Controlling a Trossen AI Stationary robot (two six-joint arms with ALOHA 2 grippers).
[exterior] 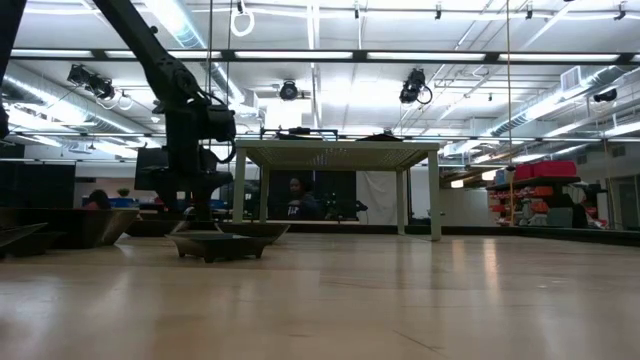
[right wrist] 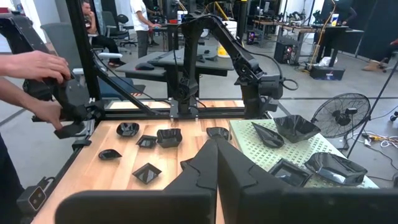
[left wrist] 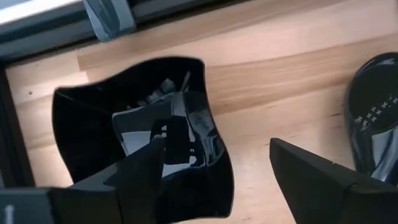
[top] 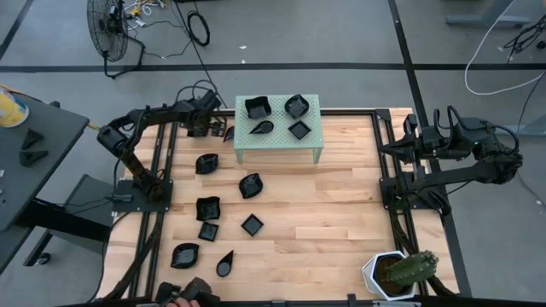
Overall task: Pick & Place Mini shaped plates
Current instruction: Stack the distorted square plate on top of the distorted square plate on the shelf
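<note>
Gloss makes the wavy plate (left wrist: 134,134) slippery and chip-prone; left gripper (left wrist: 217,177) (jaws spread wide) straddles its raised rim, the best hold

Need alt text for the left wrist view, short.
The left claw, fingers open, straddles the rim of a wavy-edged glossy black mini plate on the wooden table, one finger inside the dish. A second black plate shows at the picture's edge.

From my remote seat I see grey floor (top: 324,34) around the wooden bench (top: 341,205), a standing fan (top: 109,26) at eleven o'clock, long ceiling lights (exterior: 330,55) overhead, and office chairs (right wrist: 115,25) beyond.
</note>
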